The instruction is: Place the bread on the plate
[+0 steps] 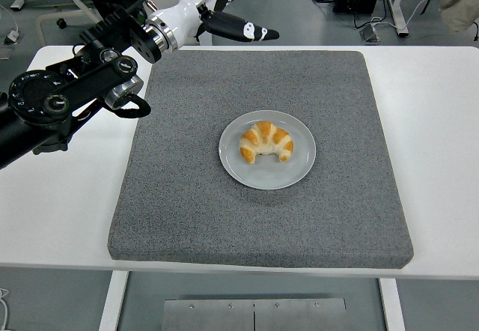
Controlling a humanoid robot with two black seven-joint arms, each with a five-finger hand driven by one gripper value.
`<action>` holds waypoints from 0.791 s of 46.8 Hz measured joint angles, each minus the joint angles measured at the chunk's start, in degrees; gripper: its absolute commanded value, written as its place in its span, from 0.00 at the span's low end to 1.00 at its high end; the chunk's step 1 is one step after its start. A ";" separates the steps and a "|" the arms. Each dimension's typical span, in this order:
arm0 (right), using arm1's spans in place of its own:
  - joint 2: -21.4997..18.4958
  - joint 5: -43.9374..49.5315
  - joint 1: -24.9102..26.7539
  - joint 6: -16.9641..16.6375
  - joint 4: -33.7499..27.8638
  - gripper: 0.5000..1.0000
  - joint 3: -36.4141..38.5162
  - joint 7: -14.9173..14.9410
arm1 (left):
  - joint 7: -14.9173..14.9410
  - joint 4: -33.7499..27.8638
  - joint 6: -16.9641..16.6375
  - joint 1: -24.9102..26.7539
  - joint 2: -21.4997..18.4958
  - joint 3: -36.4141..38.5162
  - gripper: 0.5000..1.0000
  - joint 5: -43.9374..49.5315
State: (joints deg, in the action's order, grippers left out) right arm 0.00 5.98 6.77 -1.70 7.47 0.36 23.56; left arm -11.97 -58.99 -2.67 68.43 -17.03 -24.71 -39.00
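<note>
Resting on the round grey plate [267, 174], the golden curved croissant [266, 141] lies with its long axis left to right, at the middle of the grey felt mat [187, 196]. The white left hand [228, 5] hovers high above the table, well apart from the plate, fingers spread and holding nothing.

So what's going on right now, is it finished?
Left hand open, raised high above the table. Croissant resting on plate. Nothing in the way.
</note>
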 measured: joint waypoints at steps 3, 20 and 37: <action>0.00 0.00 0.00 0.00 0.00 1.00 0.00 0.00 | 0.55 0.00 0.04 -0.02 -0.32 -1.61 0.94 3.32; 0.00 0.00 0.00 0.03 0.00 1.00 0.00 0.00 | 0.83 1.46 3.39 -3.63 -3.05 -4.92 0.94 23.43; 0.00 0.00 0.00 0.01 0.05 1.00 0.00 0.01 | -6.72 9.86 11.45 -12.99 -1.91 -15.73 0.94 25.74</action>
State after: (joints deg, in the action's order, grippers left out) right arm 0.00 5.98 6.76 -1.69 7.53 0.35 23.56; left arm -18.69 -49.13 8.78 55.45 -18.94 -40.45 -13.26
